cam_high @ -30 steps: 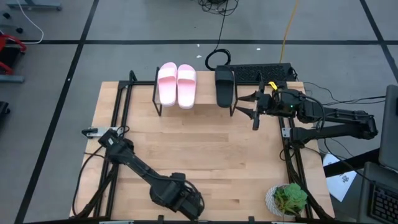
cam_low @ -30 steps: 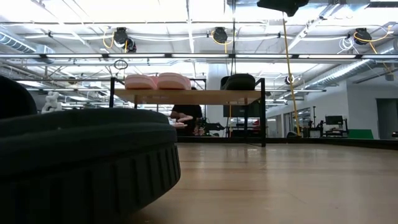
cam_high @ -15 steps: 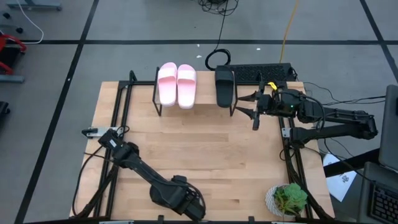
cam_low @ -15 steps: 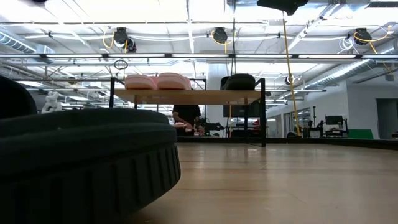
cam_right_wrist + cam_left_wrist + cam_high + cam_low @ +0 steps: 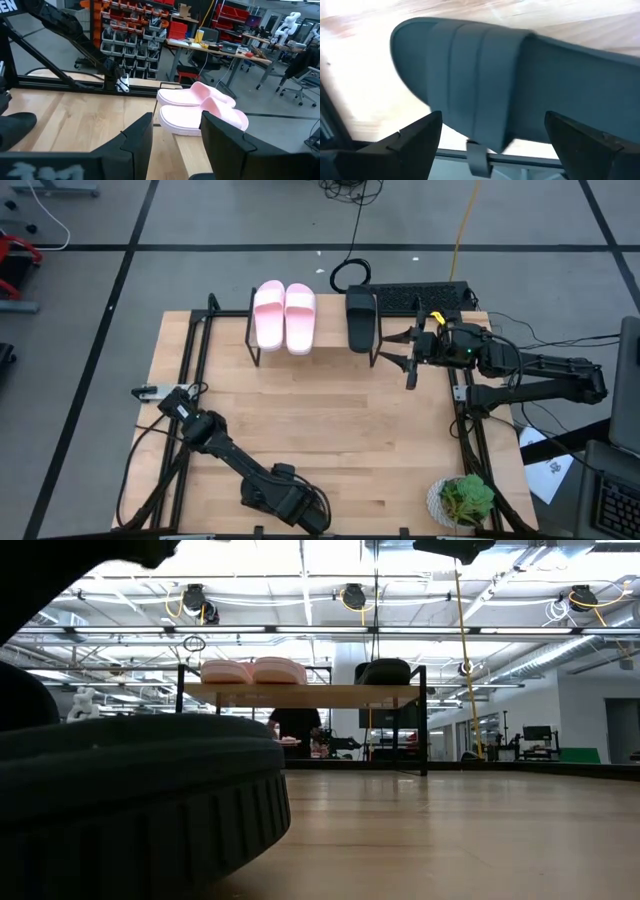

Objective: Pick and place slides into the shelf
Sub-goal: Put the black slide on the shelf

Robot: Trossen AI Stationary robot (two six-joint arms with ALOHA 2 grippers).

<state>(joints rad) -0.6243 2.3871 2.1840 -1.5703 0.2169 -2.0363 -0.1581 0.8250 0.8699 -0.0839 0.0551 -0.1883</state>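
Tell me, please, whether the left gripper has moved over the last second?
Yes. In the high view the left gripper has slid slightly toward the table's left side along the near edge; the potted plant at the near right corner stays put.

The low rack with a light wood plank top on thin black metal legs (image 5: 330,340) stands at the upper middle of the high view. Two pale pink open-toe slide sandals (image 5: 285,316) lie flat on its left part, side by side and touching. One black slide sandal with a wide strap (image 5: 361,320) lies on its right part, apart from the pink pair. The fourth slide, a second black sandal (image 5: 520,85), fills the left wrist view, lying on pale wood; it looms at lower left in the low view (image 5: 130,800).
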